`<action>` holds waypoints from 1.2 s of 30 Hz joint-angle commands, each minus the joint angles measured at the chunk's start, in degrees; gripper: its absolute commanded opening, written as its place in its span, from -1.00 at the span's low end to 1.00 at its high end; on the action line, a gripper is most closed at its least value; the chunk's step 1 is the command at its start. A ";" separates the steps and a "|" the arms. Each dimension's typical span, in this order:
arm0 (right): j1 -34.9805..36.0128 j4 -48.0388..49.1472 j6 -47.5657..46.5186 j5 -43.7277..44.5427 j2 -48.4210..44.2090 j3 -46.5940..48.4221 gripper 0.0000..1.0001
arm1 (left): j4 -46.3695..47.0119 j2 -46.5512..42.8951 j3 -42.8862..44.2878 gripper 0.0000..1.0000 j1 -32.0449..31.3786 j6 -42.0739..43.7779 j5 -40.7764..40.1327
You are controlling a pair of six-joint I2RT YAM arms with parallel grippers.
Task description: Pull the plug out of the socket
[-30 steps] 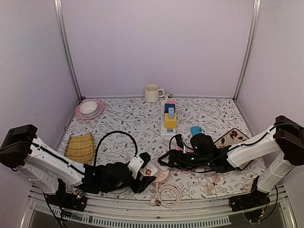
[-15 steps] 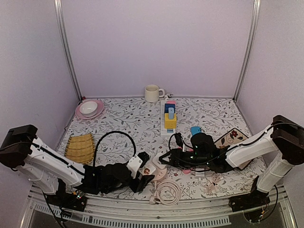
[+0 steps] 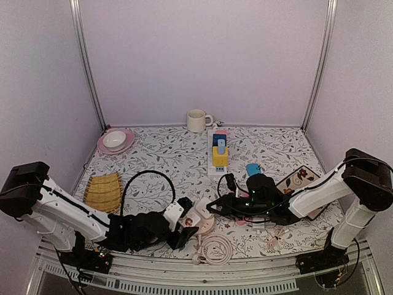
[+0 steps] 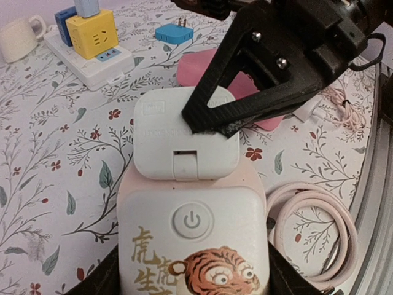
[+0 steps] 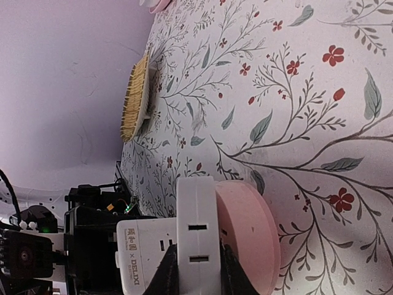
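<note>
The socket [image 4: 193, 236] is a pink-and-white block with a power button and a tiger print, lying near the table's front edge [image 3: 198, 224]. My left gripper [image 4: 191, 284] is shut on the socket, one black finger against each side of it. A white square plug [image 4: 184, 144] sits pushed into the socket's far end. My right gripper [image 5: 198, 276] is shut on the plug [image 5: 196, 227], its black fingers pressing both flat sides. In the top view the right gripper [image 3: 210, 208] meets the left gripper [image 3: 184, 232] over the socket.
A coiled pink cable [image 3: 215, 250] lies in front of the socket. Behind stand a white power strip with yellow and blue cubes [image 3: 217, 153], a blue adapter [image 3: 252, 168], a mug [image 3: 196, 120], a pink plate with a bowl [image 3: 115, 141], a yellow mat [image 3: 103, 190] and a patterned tile [image 3: 301, 178].
My right gripper has closed on the plug. The left gripper has kept its hold on the socket, which has shifted slightly.
</note>
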 commanded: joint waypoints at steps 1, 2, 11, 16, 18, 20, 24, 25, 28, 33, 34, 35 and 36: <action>1.04 11.48 4.28 -7.03 -0.42 -0.51 -0.81 | 4.17 1.46 1.79 -0.14 0.99 0.69 0.81; 1.04 12.59 4.59 -7.35 -0.65 -0.78 -0.82 | 3.90 1.80 2.15 -0.14 1.11 0.64 0.90; 1.04 19.93 6.57 -9.61 -1.55 -2.12 -0.88 | 3.22 3.21 3.23 -0.16 1.36 0.33 1.20; 1.04 22.55 6.36 -10.45 -1.91 -2.47 -0.88 | 2.88 3.64 3.54 -0.16 1.53 -0.03 1.22; 1.02 22.76 6.03 -10.36 -2.43 -2.58 -0.87 | 2.86 3.74 3.63 -0.16 1.58 0.02 1.18; 1.02 23.01 5.74 -10.51 -3.00 -2.69 -0.87 | 2.85 3.83 3.65 -0.16 1.54 0.01 1.22; 1.03 23.04 5.11 -10.72 -4.10 -2.72 -0.88 | 2.46 4.30 4.06 -0.16 1.58 -0.03 1.28; 0.98 23.01 5.00 -10.68 -4.29 -2.76 -0.88 | 2.43 4.40 4.17 -0.16 1.55 0.00 1.27; 1.04 23.11 5.00 -11.12 -4.53 -2.75 -0.88 | 1.78 4.91 4.73 -0.16 1.59 -0.12 1.27; 1.01 23.25 4.42 -13.57 -4.11 -1.88 -0.88 | 0.94 5.74 5.63 -0.16 1.67 -0.19 1.35; 1.04 23.42 4.38 -13.77 -4.09 -1.82 -0.88 | 0.74 5.79 5.75 -0.16 1.70 -0.28 1.36; 1.00 23.53 4.38 -13.71 -4.16 -1.95 -0.88 | 0.69 5.92 5.86 -0.16 1.71 -0.27 1.38; 1.00 23.55 4.37 -13.53 -4.37 -2.15 -0.87 | 0.55 6.02 5.94 -0.16 1.72 -0.34 1.39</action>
